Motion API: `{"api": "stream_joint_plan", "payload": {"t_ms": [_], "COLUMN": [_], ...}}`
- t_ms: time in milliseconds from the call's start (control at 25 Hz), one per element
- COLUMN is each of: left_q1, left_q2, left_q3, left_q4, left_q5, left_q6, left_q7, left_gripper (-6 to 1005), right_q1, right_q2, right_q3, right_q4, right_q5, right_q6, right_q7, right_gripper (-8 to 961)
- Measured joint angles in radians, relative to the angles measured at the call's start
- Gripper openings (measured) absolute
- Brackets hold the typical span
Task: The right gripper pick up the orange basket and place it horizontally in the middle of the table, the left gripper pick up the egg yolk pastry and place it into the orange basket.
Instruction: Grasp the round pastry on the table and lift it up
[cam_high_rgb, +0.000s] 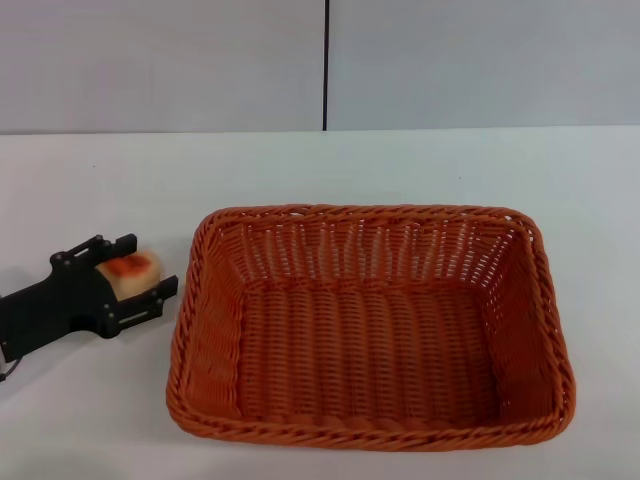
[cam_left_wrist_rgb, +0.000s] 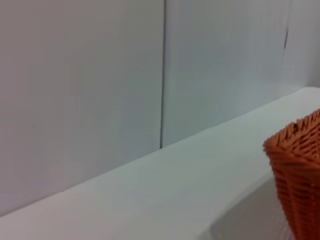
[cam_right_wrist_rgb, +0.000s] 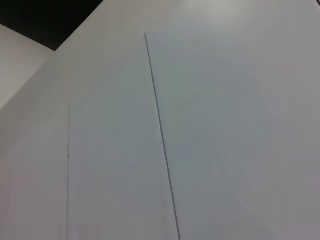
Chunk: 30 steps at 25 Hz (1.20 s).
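The orange basket (cam_high_rgb: 370, 325) lies lengthwise across the middle of the white table (cam_high_rgb: 400, 165), with nothing inside it. Just off its left side, my left gripper (cam_high_rgb: 128, 275) is shut on the egg yolk pastry (cam_high_rgb: 128, 270), a pale bun with an orange-red top showing between the black fingers. The left wrist view catches only a corner of the orange basket (cam_left_wrist_rgb: 297, 170) and the table edge. My right gripper is out of view; its wrist view shows only wall panels.
A grey panelled wall (cam_high_rgb: 320, 60) with a dark vertical seam runs behind the table's far edge. Bare tabletop lies left of, behind and to the right of the basket.
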Motion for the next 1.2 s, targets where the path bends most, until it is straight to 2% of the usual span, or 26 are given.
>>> {"api": "stream_joint_plan", "payload": {"t_ms": [200, 360, 440, 560, 840, 1040, 1200], "left_q1": [0.012, 0.016, 0.018, 0.018, 0.026, 0.066, 0.110], "left_q2": [0.000, -0.012, -0.031, -0.047, -0.054, -0.052, -0.054], "left_q3": [0.007, 0.007, 0.005, 0.000, -0.010, -0.023, -0.070], "left_q4": [0.001, 0.000, -0.003, -0.005, -0.016, -0.074, -0.125], "left_q5": [0.000, -0.002, -0.002, -0.003, 0.000, 0.002, 0.002], "left_q6": [0.015, 0.038, 0.063, 0.084, 0.087, 0.090, 0.074], "left_q7": [0.001, 0.010, 0.027, 0.046, 0.058, 0.058, 0.058], "left_gripper": [758, 757, 756, 756, 754, 596, 469], "right_q1": [0.011, 0.019, 0.024, 0.027, 0.023, 0.022, 0.024], "right_q2": [-0.001, -0.001, -0.001, -0.001, -0.001, -0.002, -0.002], "right_q3": [0.015, 0.018, 0.021, 0.022, 0.024, 0.035, 0.041], "right_q4": [0.009, 0.010, 0.010, 0.010, 0.012, 0.019, 0.019], "right_q5": [-0.017, -0.030, -0.036, -0.042, -0.042, -0.044, -0.054], "right_q6": [0.001, 0.002, 0.002, 0.003, 0.003, 0.003, 0.002], "right_q7": [0.000, 0.000, 0.000, 0.000, 0.000, 0.000, 0.000], "right_gripper": [553, 553, 553, 553, 553, 553, 553]}}
